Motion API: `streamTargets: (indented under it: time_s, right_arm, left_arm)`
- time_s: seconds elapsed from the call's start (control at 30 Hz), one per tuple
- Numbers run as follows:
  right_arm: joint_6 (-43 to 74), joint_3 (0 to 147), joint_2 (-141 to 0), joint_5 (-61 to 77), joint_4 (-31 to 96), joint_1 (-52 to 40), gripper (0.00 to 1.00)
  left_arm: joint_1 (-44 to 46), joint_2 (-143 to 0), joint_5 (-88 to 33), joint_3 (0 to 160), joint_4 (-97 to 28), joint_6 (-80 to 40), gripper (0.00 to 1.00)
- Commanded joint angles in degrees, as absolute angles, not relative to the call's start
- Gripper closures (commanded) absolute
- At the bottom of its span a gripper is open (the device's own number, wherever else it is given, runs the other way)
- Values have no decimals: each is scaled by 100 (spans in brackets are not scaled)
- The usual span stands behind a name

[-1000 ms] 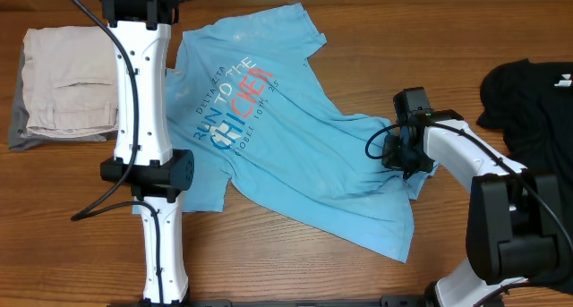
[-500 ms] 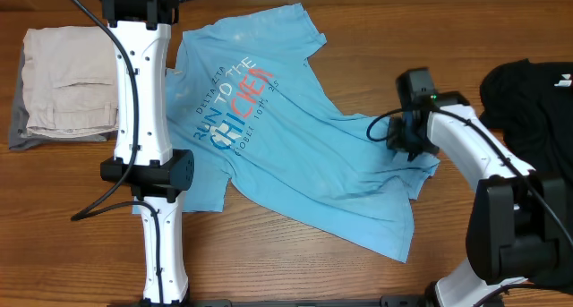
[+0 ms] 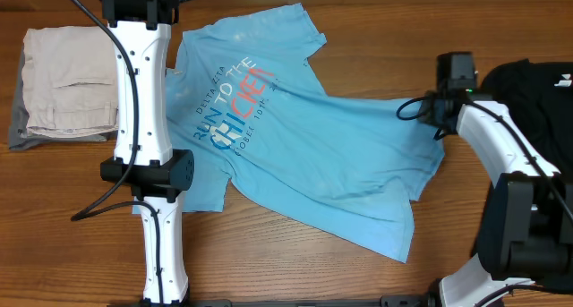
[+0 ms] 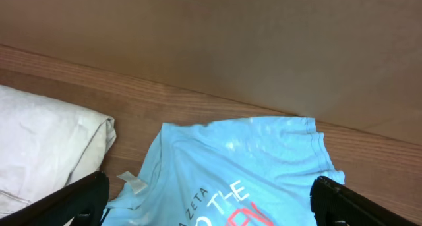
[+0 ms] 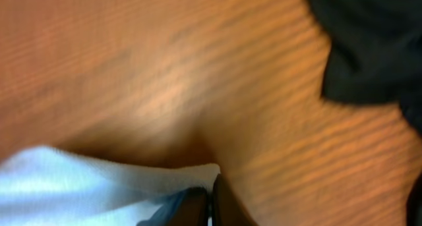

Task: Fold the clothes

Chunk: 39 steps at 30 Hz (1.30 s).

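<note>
While right fingers (image 5: 223, 206) pinch edge, light-blue T-shirt (image 3: 304, 155) lies rumpled, face-up; left fingers (image 4: 349, 203) spread.

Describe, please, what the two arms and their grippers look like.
The left arm and right arm have white links, black joints and thin black cables. The right arm's lower part is bulky and black. The left gripper has dark fingers.

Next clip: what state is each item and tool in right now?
Light blue short-sleeved T-shirt: unfolded, lettering up, one edge stretched toward the right tool.
Right tool: shut on the T-shirt's edge.
Left tool: open, empty, above the shirt.
Beige fabric garment: folded, lying on a grey cloth.
Black fabric garment: crumpled, unfolded.
</note>
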<state>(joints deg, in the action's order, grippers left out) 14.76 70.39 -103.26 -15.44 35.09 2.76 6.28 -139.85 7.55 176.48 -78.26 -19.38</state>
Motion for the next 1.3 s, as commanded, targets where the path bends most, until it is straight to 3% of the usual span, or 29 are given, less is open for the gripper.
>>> streamTargets:
  time_s: [0.0, 0.03, 0.13, 0.2, 0.33, 0.43, 0.57, 0.93, 1.27]
  right_arm:
    - [1459, 7076, -10300, -1645, 3089, 373, 87]
    - [1459, 7048, -10300, -1645, 2950, 379, 79]
    - [1459, 6952, -10304, -1653, 2495, 399, 76]
    - [1461, 6893, -10307, -1682, 2191, 419, 63]
    - [1380, 6997, -10298, -1514, 2088, 491, 59]
    - [1306, 7317, -10298, -1059, 2762, 497, 60]
    - [1313, 7419, -10300, -499, 3538, 497, 83]
    - [1135, 7188, -10853, -290, 3118, 484, 78]
    - [792, 7192, -11524, 34, 2786, 493, 82]
  left_arm:
    - [639, -14033, 788, 17635, -7819, -1994, 0]
    - [639, -14033, 788, 17635, -7822, -1994, 0]
    - [639, -14033, 788, 17635, -7819, -1994, 0]
    - [639, -14033, 788, 17635, -7822, -1994, 0]
    - [639, -14033, 788, 17635, -7822, -1994, 0]
    - [639, -14033, 788, 17635, -7819, -1994, 0]
    - [639, -14033, 788, 17635, -7822, -1994, 0]
    - [639, -14033, 788, 17635, -7822, -1994, 0]
    - [639, -14033, 788, 17635, -7822, -1994, 0]
